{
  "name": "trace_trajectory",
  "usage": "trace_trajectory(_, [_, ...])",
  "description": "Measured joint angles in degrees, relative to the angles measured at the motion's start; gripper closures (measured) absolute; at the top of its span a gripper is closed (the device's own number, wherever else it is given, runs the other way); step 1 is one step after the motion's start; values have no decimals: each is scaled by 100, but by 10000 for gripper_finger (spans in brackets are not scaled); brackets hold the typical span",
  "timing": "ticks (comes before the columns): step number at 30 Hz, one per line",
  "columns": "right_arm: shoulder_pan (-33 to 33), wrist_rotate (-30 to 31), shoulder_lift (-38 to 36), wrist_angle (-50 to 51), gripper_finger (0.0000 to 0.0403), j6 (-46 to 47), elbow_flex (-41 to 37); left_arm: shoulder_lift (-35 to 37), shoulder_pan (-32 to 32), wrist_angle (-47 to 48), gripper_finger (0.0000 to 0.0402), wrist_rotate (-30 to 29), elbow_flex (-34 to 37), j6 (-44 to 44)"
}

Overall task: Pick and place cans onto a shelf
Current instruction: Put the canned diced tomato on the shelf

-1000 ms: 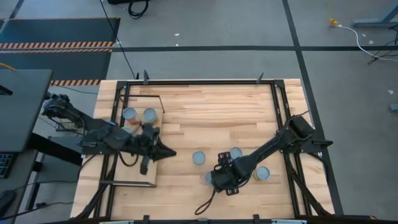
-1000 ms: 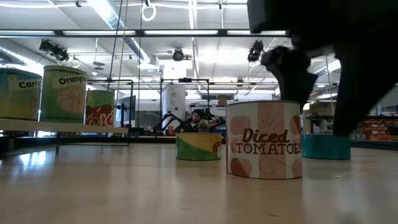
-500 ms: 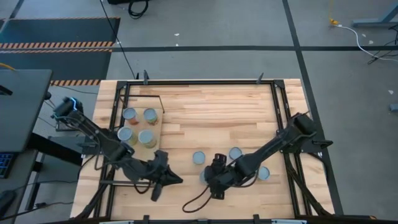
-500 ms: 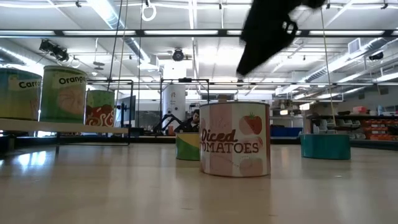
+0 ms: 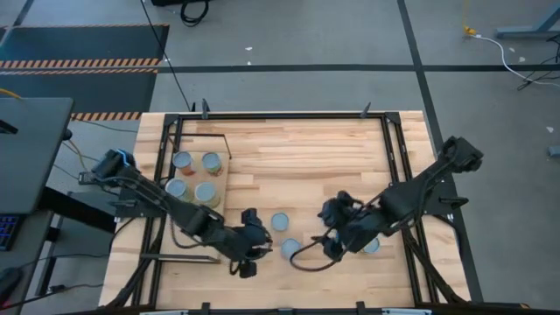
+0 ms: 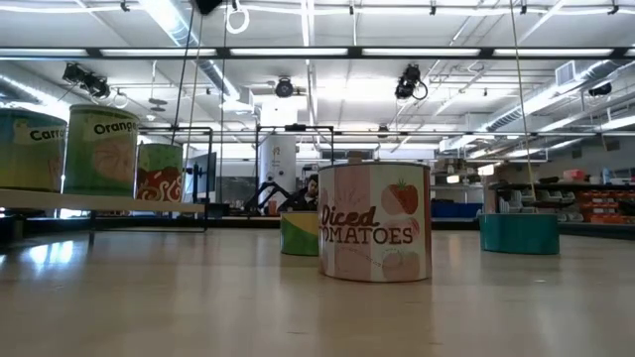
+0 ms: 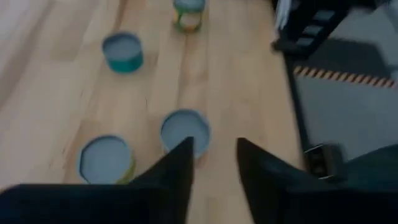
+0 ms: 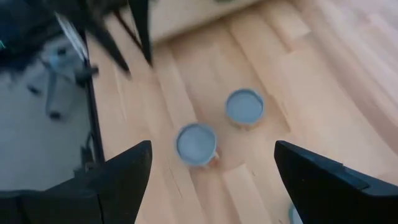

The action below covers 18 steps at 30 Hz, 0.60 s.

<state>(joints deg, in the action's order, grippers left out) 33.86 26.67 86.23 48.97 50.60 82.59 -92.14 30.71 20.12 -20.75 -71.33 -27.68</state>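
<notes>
I see four cans [image 5: 194, 178] sitting on the shelf [image 5: 201, 206] at left, two of them reading "Carr…" [image 6: 30, 149] and "Orange" [image 6: 101, 151], and four more loose on the table [image 5: 297, 149] mid-near: the tomato can [image 6: 375, 236] marked "Diced Tomatoes", a yellow-green one [image 6: 298, 234], a teal one [image 6: 518, 233]. My left gripper [image 5: 252, 254] hovers near-centre just left of the loose cans, jaws narrowly parted, grasping nothing. My right gripper [image 5: 334, 213] hangs over the loose cans, jaws spread wide, empty.

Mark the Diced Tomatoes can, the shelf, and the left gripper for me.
Diced Tomatoes can [image 6: 375, 233]: low view, middle of its label.
Shelf [image 5: 221, 182]: high view, bare board beside the four cans on it.
Left gripper [image 7: 213, 163]: left wrist view, gap between its fingertips.
</notes>
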Motion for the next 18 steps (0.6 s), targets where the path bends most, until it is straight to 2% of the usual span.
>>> trace_trajectory(7, [32, 89, -299, 9, 57, 175, 0, -742, -343, -145, 89, 503, 2, 26])
trace_trajectory(10, [27, 71, -292, 15, 57, 55, 0, -1035, -434, -492, 29, 797, 2, 124])
trace_trajectory(13, [-20, 65, -228, 18, 57, -46, 0, -1289, -488, -790, 7, 859, 2, 242])
trace_trajectory(18, [-127, -35, -153, 24, 57, -235, 2, -1569, -489, -1195, 20, 676, 4, 292])
